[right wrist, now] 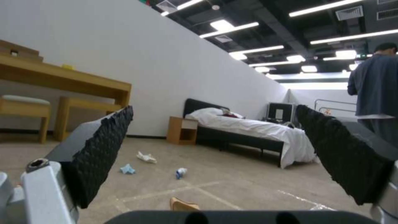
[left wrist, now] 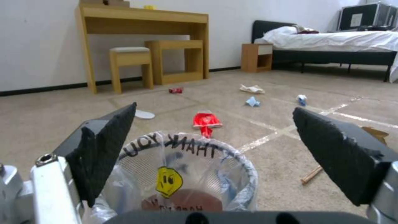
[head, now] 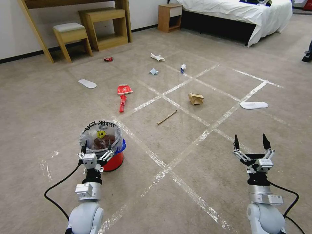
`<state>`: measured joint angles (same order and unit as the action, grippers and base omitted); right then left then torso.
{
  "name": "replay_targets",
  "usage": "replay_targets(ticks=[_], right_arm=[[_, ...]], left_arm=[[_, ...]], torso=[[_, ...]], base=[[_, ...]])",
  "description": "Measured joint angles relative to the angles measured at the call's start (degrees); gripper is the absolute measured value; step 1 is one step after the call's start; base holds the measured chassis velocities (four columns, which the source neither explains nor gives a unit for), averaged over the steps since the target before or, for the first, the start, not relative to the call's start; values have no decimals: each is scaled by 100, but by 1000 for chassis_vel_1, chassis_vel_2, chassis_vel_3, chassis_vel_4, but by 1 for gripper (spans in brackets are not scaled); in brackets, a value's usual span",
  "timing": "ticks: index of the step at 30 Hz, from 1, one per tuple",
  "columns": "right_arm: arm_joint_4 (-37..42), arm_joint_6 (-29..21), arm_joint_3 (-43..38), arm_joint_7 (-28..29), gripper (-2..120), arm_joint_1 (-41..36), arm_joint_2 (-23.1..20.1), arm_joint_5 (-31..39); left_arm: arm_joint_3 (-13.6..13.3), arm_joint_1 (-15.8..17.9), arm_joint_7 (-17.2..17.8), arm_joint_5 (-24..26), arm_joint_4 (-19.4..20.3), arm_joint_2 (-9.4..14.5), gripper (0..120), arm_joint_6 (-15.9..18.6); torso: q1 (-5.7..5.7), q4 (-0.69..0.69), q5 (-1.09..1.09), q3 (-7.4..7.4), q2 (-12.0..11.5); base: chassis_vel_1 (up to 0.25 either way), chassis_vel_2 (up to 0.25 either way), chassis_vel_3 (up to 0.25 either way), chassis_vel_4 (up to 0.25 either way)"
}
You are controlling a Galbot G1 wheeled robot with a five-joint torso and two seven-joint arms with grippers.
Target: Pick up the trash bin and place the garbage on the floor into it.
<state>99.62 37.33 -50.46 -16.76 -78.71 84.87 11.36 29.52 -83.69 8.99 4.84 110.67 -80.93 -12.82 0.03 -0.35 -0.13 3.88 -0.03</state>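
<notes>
Trash bin (head: 109, 148) stands upright on the floor (head: 195, 169), directly ahead of your left gripper (head: 96, 152), whose wide-open fingers straddle its near rim. Right gripper (head: 252, 143), also spread and empty, hovers well apart.

Beige carpet floor (head: 48, 107) w/ shiny tape lines (head: 182, 109) crossing in a grid. On it: red bin (head: 112, 156) w/ clear bag liner, near left; red wrapper (head: 123, 94) beyond it; wooden stick (head: 167, 117) and crumpled brown bag (head: 196, 98) mid-floor; blue mask (head: 153, 71), white paper (head: 157, 57), white-blue wad (head: 183, 68), crushed red can (head: 108, 59) further back. Two white slippers (head: 253, 105), well apart, left & right.
</notes>
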Motion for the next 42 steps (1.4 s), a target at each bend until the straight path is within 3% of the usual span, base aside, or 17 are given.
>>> replay_targets(ticks=[42], right_arm=[[-166, 20, -37, -73, 100, 82, 6, -23]], left_arm=[[-66, 31, -29, -8, -72, -40, 99, -9]], torso=[[0, 0, 0, 0, -1]], base=[[-14, 15, 14, -14]])
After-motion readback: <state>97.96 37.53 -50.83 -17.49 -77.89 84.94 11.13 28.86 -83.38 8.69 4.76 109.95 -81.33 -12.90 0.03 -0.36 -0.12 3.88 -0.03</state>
